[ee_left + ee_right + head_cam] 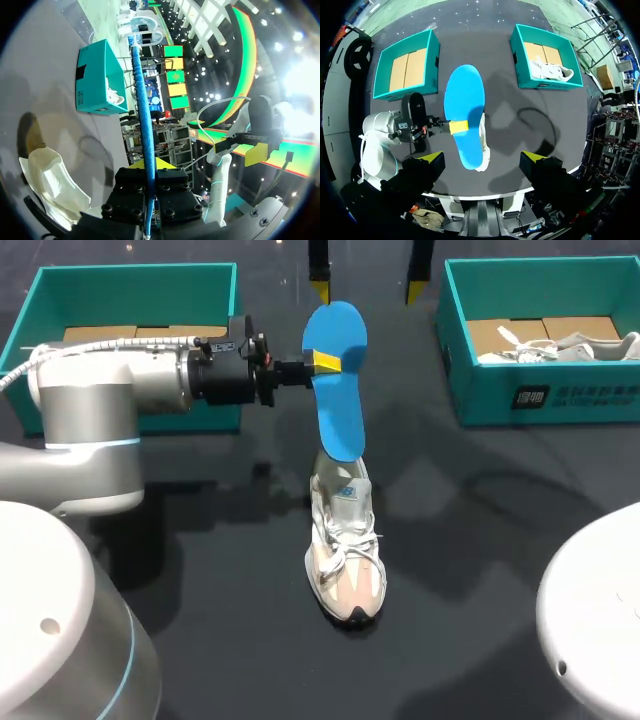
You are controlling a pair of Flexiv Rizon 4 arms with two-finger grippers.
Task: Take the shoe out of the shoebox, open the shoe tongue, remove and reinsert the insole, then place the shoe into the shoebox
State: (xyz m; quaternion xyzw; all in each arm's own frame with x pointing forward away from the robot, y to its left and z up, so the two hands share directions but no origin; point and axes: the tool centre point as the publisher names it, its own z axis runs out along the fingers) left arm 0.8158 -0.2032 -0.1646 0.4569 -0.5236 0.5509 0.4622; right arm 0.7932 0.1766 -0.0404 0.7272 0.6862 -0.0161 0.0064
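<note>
My left gripper [325, 362] is shut on a blue insole [335, 380], pinching its edge about midway and holding it up in the air. The insole's lower end hangs just above the heel opening of a white and beige shoe [345, 540] standing on the dark table. In the left wrist view the insole [142, 125] shows edge-on between the fingers of the left gripper [150, 162], with the shoe [50, 185] below. My right gripper [484, 160] is open high above, looking down on the insole [465, 115]; in the head view the right gripper [368, 285] shows as two black fingers with yellow tips.
A teal shoebox [130, 300] with only cardboard in it stands at the back left. A second teal shoebox [540, 390] at the back right holds another white shoe [560, 345]. Dark table lies open around the standing shoe.
</note>
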